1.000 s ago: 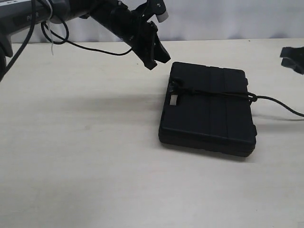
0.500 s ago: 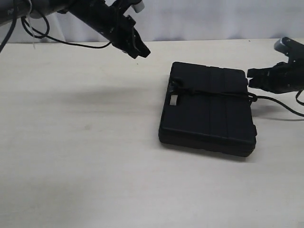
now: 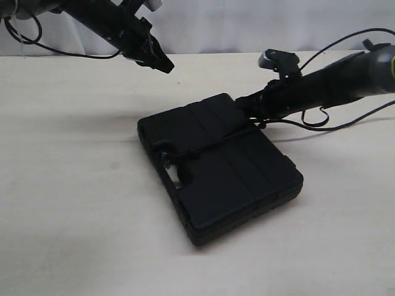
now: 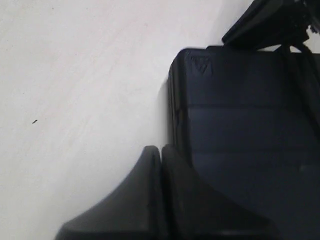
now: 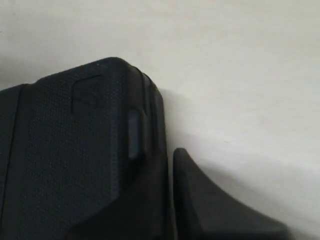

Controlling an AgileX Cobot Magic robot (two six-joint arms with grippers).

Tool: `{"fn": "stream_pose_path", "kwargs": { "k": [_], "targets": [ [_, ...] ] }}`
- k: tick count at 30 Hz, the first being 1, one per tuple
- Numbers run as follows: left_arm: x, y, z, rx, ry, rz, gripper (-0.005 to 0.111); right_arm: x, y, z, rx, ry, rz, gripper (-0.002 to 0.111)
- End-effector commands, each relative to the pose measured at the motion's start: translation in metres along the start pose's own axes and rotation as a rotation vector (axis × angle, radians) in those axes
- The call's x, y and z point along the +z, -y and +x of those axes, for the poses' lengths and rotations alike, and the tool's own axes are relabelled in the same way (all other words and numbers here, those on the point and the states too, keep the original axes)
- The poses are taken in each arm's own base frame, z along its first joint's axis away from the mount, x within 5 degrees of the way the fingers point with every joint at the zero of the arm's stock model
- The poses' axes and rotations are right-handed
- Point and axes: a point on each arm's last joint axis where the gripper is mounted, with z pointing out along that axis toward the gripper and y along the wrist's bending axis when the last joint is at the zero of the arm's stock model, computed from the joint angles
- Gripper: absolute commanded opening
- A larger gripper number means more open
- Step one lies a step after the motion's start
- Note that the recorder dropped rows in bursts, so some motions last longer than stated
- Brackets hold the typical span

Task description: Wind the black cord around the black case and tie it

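The black case (image 3: 216, 166) lies flat on the pale worktop (image 3: 74, 216) near the middle of the exterior view. It sits at an angle to the worktop's edges, lid up, and the lengthwise ridges show. Its handle cutout (image 3: 173, 168) is at the end nearer the left side of that view.

The black cord (image 3: 213, 147) runs as one thin line across the lid. It goes from the handle cutout to the far edge of the case, where it meets the tip of the right claw (image 3: 245, 106).

The right arm (image 3: 333, 83) reaches in low from the right, and its claw rests against the far corner of the case. This claw is closed. In the right wrist view one dark finger (image 5: 220, 210) sits just beside the textured corner of the case (image 5: 75, 150). Whether the cord is pinched in it, I cannot tell.

The left claw (image 3: 163, 63) hangs above the worktop at the upper left, well apart from the case. It holds nothing. In the left wrist view its two fingers (image 4: 140, 200) are pressed together with only a seam between them. Beyond them are the near edge and one corner of the case (image 4: 240, 125).
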Motion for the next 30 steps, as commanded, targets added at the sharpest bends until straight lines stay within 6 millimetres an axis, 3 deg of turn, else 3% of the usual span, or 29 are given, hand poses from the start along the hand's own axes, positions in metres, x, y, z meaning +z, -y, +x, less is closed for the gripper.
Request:
{"fn": "stream_pose_path", "kwargs": {
  "k": [1, 5, 8, 14, 19, 24, 30],
  "targets": [
    [-0.004, 0.004, -0.002, -0.003, -0.002, 0.026, 0.0, -0.011, -0.017, -0.014, -0.04, 0.042, -0.018, 0.004],
    [-0.004, 0.004, -0.002, -0.003, -0.006, 0.024, 0.0, -0.046, -0.017, -0.022, -0.066, 0.105, 0.033, 0.004],
    [-0.004, 0.003, 0.0, 0.007, -0.024, 0.011, 0.0, -0.079, -0.01, -0.012, -0.053, 0.136, 0.097, 0.004],
    [-0.004, -0.001, -0.001, -0.001, -0.02, -0.023, 0.0, -0.122, -0.006, 0.052, 0.033, 0.064, 0.136, 0.004],
    [-0.004, 0.0, 0.0, -0.012, -0.026, -0.017, 0.0, -0.149, -0.045, 0.094, -0.037, 0.006, 0.0, 0.004],
    [-0.004, 0.0, 0.0, -0.026, -0.032, -0.017, 0.0, -0.164, -0.076, 0.128, -0.116, -0.031, -0.066, 0.004],
    [-0.004, 0.0, 0.0, -0.034, -0.032, -0.015, 0.0, -0.147, -0.1, 0.16, -0.215, -0.145, -0.095, 0.004]
  ]
}}
